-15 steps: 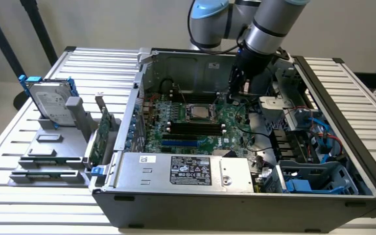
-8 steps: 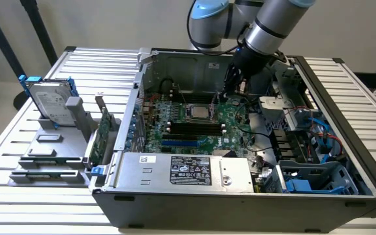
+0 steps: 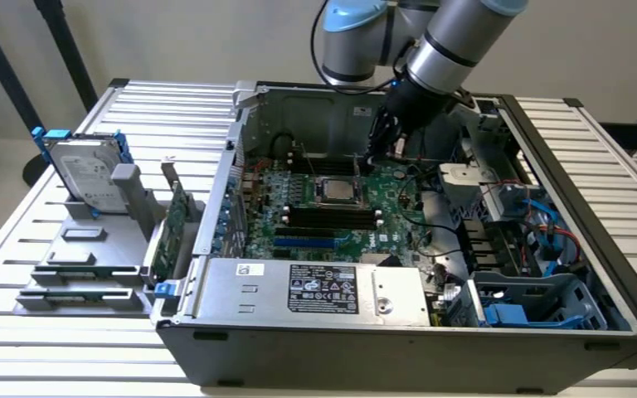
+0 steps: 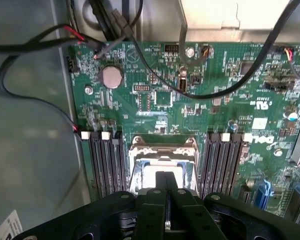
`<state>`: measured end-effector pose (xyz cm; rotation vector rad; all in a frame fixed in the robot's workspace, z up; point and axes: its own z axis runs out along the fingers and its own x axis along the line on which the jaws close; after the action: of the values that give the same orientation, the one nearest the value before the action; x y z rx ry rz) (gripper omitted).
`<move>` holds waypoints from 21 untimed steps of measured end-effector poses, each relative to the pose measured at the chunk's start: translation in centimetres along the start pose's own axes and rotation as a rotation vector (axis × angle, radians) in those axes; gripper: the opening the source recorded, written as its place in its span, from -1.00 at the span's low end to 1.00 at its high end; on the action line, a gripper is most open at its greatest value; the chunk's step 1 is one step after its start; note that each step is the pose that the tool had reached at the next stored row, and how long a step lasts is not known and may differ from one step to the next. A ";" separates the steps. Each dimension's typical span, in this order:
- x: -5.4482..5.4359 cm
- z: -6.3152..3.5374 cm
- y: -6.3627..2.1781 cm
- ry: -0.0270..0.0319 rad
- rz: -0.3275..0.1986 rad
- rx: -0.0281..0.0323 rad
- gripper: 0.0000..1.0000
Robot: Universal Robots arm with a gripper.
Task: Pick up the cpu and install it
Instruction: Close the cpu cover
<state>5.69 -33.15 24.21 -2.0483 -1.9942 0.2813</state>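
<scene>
Silver-grey and flat, the cpu appears already seated in the metal-framed socket on the green board, between two banks of black memory slots. It is square, so it has no long axis — its edges run parallel to those slots. The gripper hangs over it, matte black fingers pressed together with nothing between them, tips aimed at the chip's middle. In the exterior view the gripper stands inside the open steel case, above the cpu and a little toward that view's right — the tips look apart from its lid. Loose black cables cross the board beyond.
</scene>
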 end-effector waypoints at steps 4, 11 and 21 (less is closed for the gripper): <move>-0.1 0.30 -0.68 -0.0005 0.001 0.0171 -0.79; -0.1 1.15 -2.13 -0.0008 0.002 0.0400 -0.79; -1.2 2.34 -3.86 -0.0009 0.002 0.0446 -0.79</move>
<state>1.25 -34.14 23.19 -2.0237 -1.9683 0.3243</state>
